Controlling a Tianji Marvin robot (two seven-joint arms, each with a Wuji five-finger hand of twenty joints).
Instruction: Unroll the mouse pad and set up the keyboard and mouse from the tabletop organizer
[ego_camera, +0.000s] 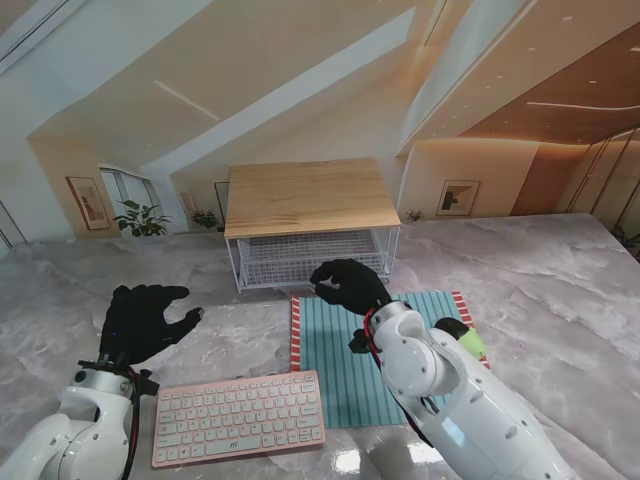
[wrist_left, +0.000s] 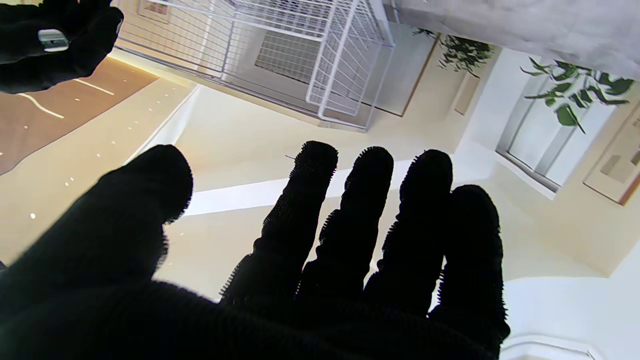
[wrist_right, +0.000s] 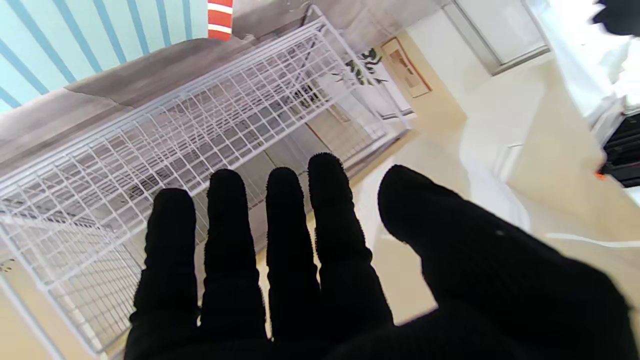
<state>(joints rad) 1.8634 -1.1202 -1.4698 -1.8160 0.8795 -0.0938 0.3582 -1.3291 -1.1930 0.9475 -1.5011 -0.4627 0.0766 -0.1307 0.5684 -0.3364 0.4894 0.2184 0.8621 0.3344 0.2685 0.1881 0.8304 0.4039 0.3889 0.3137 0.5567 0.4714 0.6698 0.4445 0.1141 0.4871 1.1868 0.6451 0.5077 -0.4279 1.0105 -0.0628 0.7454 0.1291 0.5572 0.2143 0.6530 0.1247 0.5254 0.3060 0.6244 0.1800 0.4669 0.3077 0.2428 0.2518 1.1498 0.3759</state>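
The teal striped mouse pad (ego_camera: 340, 360) (wrist_right: 100, 35) lies flat on the table, red-striped along its edges. A pink keyboard (ego_camera: 238, 417) rests at its left, close to me. A black and yellow-green object (ego_camera: 462, 337), perhaps the mouse, shows on the pad's right side, partly hidden by my right arm. My right hand (ego_camera: 348, 285) (wrist_right: 280, 260) hovers open over the pad's far edge, just in front of the organizer's wire basket (ego_camera: 310, 258) (wrist_right: 175, 140). My left hand (ego_camera: 145, 320) (wrist_left: 320, 250) hangs open and empty, farther from me than the keyboard.
The organizer has a wooden top (ego_camera: 310, 195) over the white wire basket (wrist_left: 310, 55), which looks empty. It stands at the middle back of the grey marble table (ego_camera: 540, 300). My right forearm (ego_camera: 440, 390) crosses over the pad's right part.
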